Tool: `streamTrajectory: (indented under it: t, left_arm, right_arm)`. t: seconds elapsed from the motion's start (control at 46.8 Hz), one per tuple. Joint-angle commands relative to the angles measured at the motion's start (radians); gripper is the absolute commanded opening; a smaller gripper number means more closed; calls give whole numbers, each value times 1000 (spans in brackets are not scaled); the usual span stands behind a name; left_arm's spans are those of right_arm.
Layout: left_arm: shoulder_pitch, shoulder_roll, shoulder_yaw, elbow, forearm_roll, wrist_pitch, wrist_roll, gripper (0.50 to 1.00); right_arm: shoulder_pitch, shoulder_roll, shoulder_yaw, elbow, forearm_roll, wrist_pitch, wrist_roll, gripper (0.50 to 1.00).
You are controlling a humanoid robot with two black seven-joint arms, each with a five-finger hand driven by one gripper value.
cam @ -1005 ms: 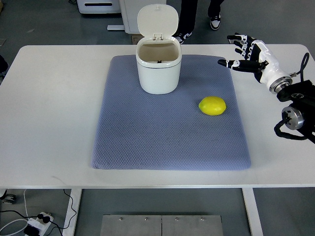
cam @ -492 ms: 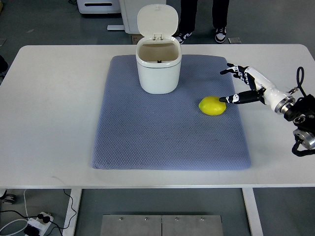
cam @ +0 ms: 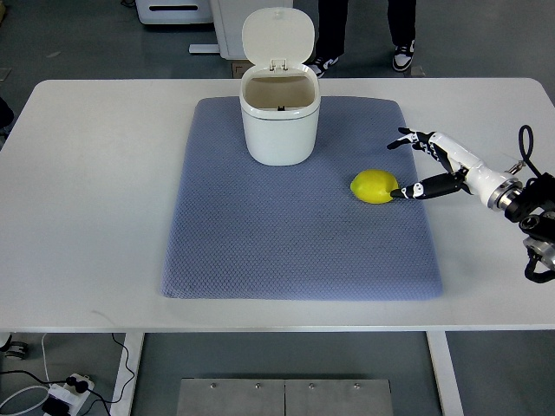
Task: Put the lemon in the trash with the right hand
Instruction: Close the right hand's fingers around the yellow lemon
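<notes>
A yellow lemon (cam: 374, 186) lies on the right part of a blue-grey mat (cam: 295, 243). A white trash bin (cam: 279, 108) with its lid flipped up stands at the mat's far middle. My right hand (cam: 421, 165) comes in from the right edge, low over the mat's right side, right next to the lemon. Its fingers are spread; one fingertip (cam: 396, 193) is at the lemon's right end, whether touching I cannot tell, and the others (cam: 404, 137) reach above and behind. It holds nothing. The left arm is out of view.
The mat lies on a white table (cam: 87, 191). A person's legs and shoes (cam: 403, 56) stand beyond the far table edge. Cables and a power strip (cam: 61, 394) lie on the floor at the lower left.
My right hand came down from the table's far right and moved toward the near side, to the lemon. In the last half second it sank slightly closer. The lemon has not moved.
</notes>
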Motion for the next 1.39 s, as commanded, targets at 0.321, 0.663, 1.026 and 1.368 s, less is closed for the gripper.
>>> streamTrajectory:
  t: [0.321, 0.663, 1.026, 1.368]
  left_arm:
    - [0, 0, 0, 0, 0, 0, 0, 1000]
    - [0, 0, 0, 0, 0, 0, 0, 1000]
    - [0, 0, 0, 0, 0, 0, 0, 1000]
    - [0, 0, 0, 0, 0, 0, 0, 1000]
  right_arm:
    - [-6, 11, -62, -8, -8, -47, 12, 993]
    - [-6, 13, -75, -8, -6, -59, 14, 949]
    - [-3, 28, -75, -3, -5, -59, 14, 947]
    - [-3, 43, -75, -3, -6, -59, 14, 910]
